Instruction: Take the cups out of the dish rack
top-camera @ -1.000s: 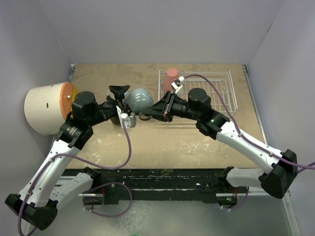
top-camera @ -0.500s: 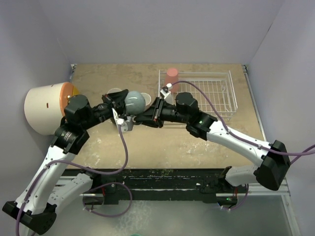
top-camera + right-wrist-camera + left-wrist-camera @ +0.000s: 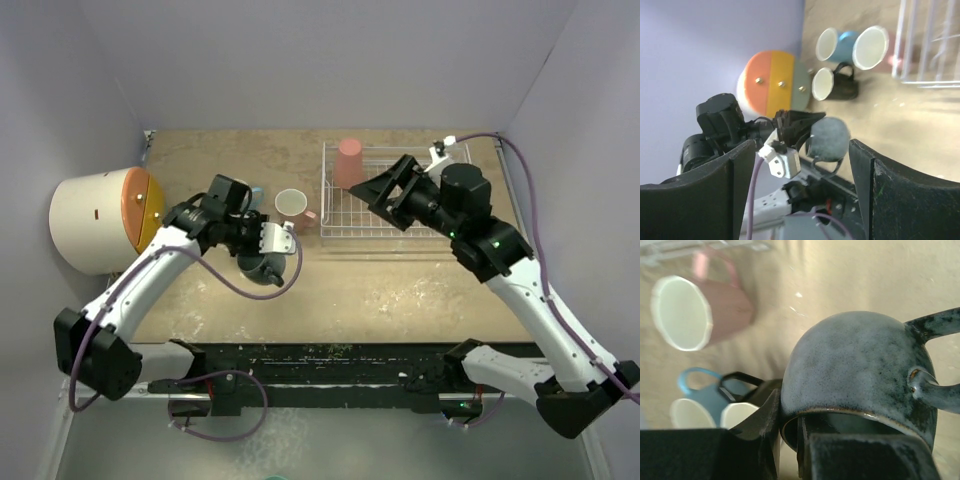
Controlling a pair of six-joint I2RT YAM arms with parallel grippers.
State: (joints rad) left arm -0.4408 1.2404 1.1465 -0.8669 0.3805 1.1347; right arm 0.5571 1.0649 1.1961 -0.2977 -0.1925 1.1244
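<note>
Left of the table's middle, the left gripper is clamped on the rim of the dark grey-blue mug, one finger inside the mouth and one outside. The mug is tipped with its mouth toward the gripper and sits low over the tan table; whether it touches the surface is hard to tell.

Just beyond it, three mugs stand on the table close together: the pale pink mug nearest the rack, the light blue mug beside it, and the black mug (largely hidden under the left arm from above).

To the right lies the white wire dish rack. The right gripper hangs above it with fingers spread wide, holding nothing. The salmon-red tumbler stands in the rack's far left corner.

A cream drum lies at the table's left edge.
</note>
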